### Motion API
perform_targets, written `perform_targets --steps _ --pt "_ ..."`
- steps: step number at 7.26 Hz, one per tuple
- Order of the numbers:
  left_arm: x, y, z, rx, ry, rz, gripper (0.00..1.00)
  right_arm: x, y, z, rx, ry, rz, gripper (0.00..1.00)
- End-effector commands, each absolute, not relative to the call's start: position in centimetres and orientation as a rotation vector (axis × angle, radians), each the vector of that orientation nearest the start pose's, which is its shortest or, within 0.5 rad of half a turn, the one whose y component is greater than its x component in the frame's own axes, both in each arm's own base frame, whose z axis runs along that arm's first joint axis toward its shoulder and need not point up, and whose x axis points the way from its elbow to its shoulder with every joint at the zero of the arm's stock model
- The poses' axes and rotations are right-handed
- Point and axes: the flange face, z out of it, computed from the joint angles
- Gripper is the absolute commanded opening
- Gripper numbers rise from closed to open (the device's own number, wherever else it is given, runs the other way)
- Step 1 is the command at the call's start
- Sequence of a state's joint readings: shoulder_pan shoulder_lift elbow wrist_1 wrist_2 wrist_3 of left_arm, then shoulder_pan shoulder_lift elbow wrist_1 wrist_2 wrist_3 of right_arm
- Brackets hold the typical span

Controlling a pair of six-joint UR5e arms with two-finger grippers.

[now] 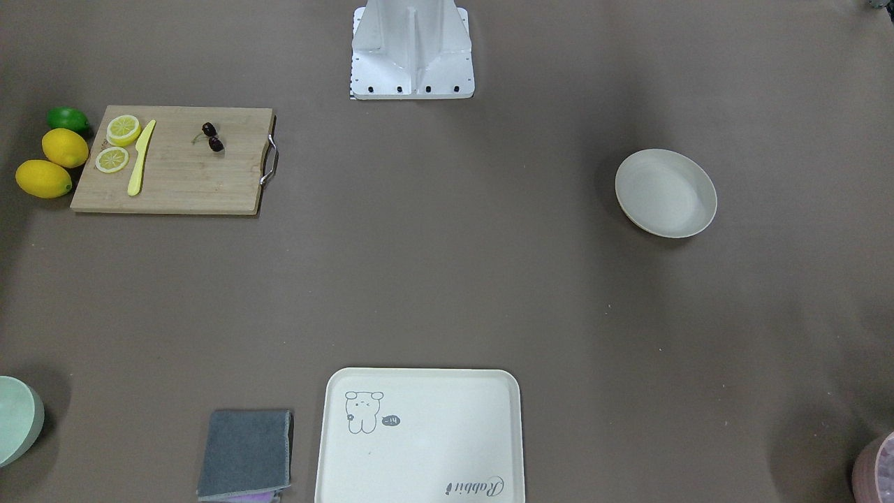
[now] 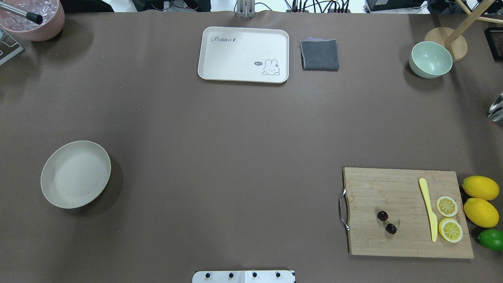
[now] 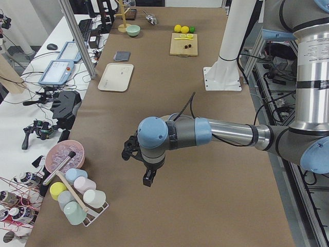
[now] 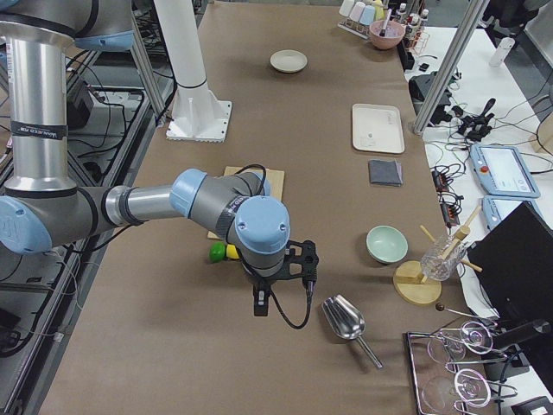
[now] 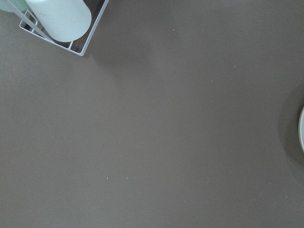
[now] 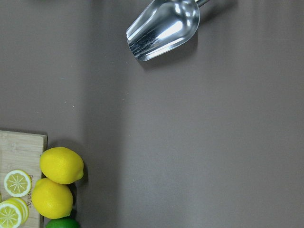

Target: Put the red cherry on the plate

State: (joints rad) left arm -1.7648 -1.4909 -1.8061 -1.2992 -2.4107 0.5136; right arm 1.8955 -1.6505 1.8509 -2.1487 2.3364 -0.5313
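Observation:
The red cherry (image 1: 213, 137) (image 2: 387, 222), a pair of tiny dark fruits joined by thin stems, lies on a wooden cutting board (image 1: 174, 162) (image 2: 404, 212). The plate (image 1: 665, 193) (image 2: 75, 174), round and cream-white, sits empty at the table's other end. My left gripper (image 3: 146, 177) hangs above bare table at the near end of the exterior left view, far from the cherry. My right gripper (image 4: 262, 303) hovers beyond the board's lemon end in the exterior right view. Neither gripper shows in another view, so I cannot tell whether they are open or shut.
On the board lie a yellow knife (image 2: 428, 208) and two lemon slices (image 2: 447, 206). Two lemons (image 2: 480, 188) and a lime (image 2: 491, 239) sit beside it. A rabbit tray (image 2: 243, 54), grey cloth (image 2: 319, 54), green bowl (image 2: 430, 59), metal scoop (image 6: 164, 28) and cup rack (image 3: 77, 198) stand around.

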Motion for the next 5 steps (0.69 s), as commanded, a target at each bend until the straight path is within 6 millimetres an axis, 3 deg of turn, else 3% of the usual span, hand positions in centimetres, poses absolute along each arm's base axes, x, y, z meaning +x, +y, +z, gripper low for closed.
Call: perform_targets --steps 1,3,4,5 --pt "-14.5 -43.2 60.0 0.19 0.82 0.236 0.98 19.4 -37.4 61.0 -0.01 -0.836 -0.048 1.0" --pt "-14.8 -42.8 60.2 0.189 0.827 0.227 0.98 19.4 -37.7 60.7 -0.004 -0.834 -0.051 1.0" --pt "-14.7 -42.9 61.8 0.158 0.842 0.211 0.98 19.6 -38.1 60.2 0.005 -0.829 -0.053 1.0" --pt "-13.8 -42.8 62.0 0.184 0.999 0.169 0.98 19.5 -38.1 60.2 0.004 -0.829 -0.055 1.0"
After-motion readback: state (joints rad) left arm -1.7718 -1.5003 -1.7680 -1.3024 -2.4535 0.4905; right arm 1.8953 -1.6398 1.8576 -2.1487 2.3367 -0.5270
